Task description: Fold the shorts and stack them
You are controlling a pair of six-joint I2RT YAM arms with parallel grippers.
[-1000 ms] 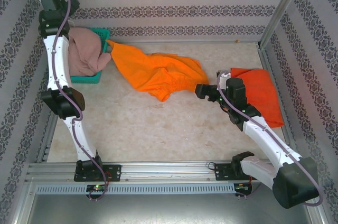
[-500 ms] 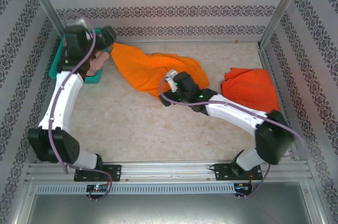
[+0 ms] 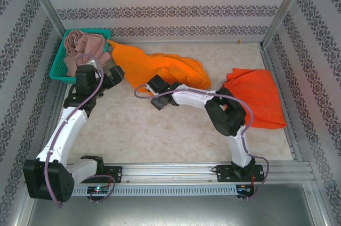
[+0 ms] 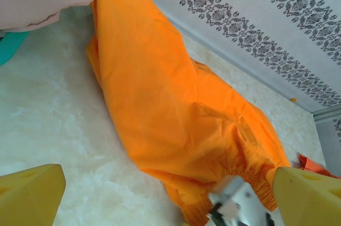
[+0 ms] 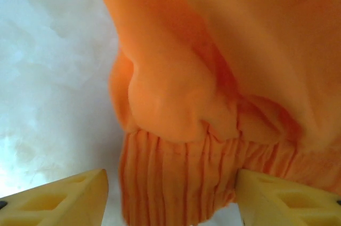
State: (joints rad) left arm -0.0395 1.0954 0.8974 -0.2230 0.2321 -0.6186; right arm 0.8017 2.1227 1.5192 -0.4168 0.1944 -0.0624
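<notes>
— Where are the shorts?
— I see the bright orange shorts (image 3: 160, 69) sprawled toward twelve o'clock, the red-orange shorts (image 3: 256, 98) at three, and the pink shorts (image 3: 80, 47) in the basket (image 3: 58, 69) at eleven.
— Grippers?
— My left gripper (image 4: 170, 194) gapes wide, empty. My right gripper (image 5: 170, 194) straddles the orange waistband (image 5: 176, 172), half open, unclamped.

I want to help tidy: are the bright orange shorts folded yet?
Not folded. The bright orange shorts lie spread and rumpled on the table, one end reaching the teal basket.
</notes>
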